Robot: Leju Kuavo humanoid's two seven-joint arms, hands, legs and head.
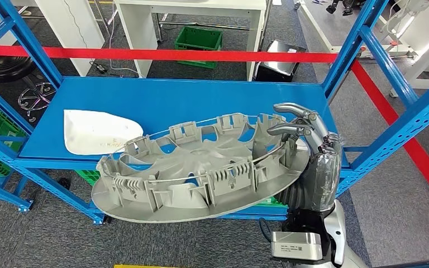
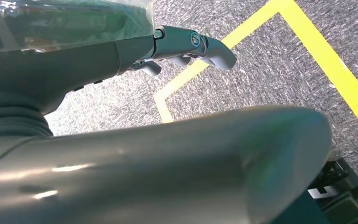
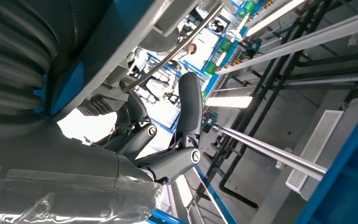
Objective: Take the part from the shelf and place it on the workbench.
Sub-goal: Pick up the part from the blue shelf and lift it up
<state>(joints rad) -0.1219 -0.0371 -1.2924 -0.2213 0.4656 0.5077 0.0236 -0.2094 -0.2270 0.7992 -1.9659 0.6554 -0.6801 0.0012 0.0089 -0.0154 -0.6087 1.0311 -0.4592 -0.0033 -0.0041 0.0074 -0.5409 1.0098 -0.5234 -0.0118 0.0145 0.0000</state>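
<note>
Right hand [image 1: 304, 134]: gripped the rim of the large grey plastic wheel cover [image 1: 201, 173].
Cover: tilted above the blue metal shelf [image 1: 201, 100].
Left hand [image 2: 186, 46]: fingers curled, holding nothing.

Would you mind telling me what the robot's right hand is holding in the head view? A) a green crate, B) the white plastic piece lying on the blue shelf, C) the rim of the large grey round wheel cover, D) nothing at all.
C: the right hand curls over the right rim of the large grey round wheel cover, while the white plastic piece lies untouched on the blue shelf.
</note>
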